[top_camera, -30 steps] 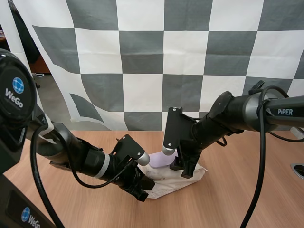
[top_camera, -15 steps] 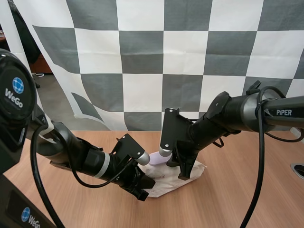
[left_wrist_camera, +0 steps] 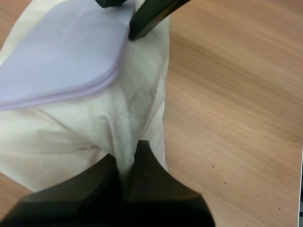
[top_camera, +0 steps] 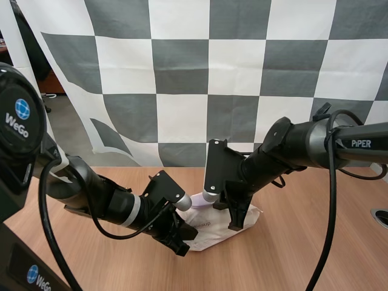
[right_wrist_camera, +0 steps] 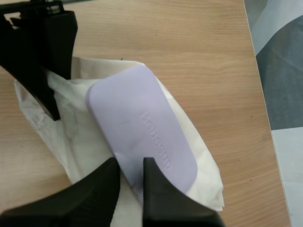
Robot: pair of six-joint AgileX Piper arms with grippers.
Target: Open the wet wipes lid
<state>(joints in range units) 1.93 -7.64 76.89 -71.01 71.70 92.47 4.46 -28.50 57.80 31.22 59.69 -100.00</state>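
a pack of wet wipes (top_camera: pixel 213 235) is handled from two sides on a wooden table (top_camera: pixel 303 254).
the white, crinkled pack is laid flat on the table between the two arms, near the middle of the tabletop. the left claw (left_wrist_camera: pixel 128 161) is clenched on the soft wrapper at the pack's near end, a fold of the white film being pinched between its two black fingertips. the pale lilac lid (right_wrist_camera: pixel 142 118) is seen on top of the pack, with raised lettering on its face. the right claw (right_wrist_camera: pixel 131 165) is being closed on the lid's rim, one finger being set on each side of the edge. in the high view the lid is tilted up off the pack at the end near the right claw. the two claws are kept close together over the pack, without touching each other.
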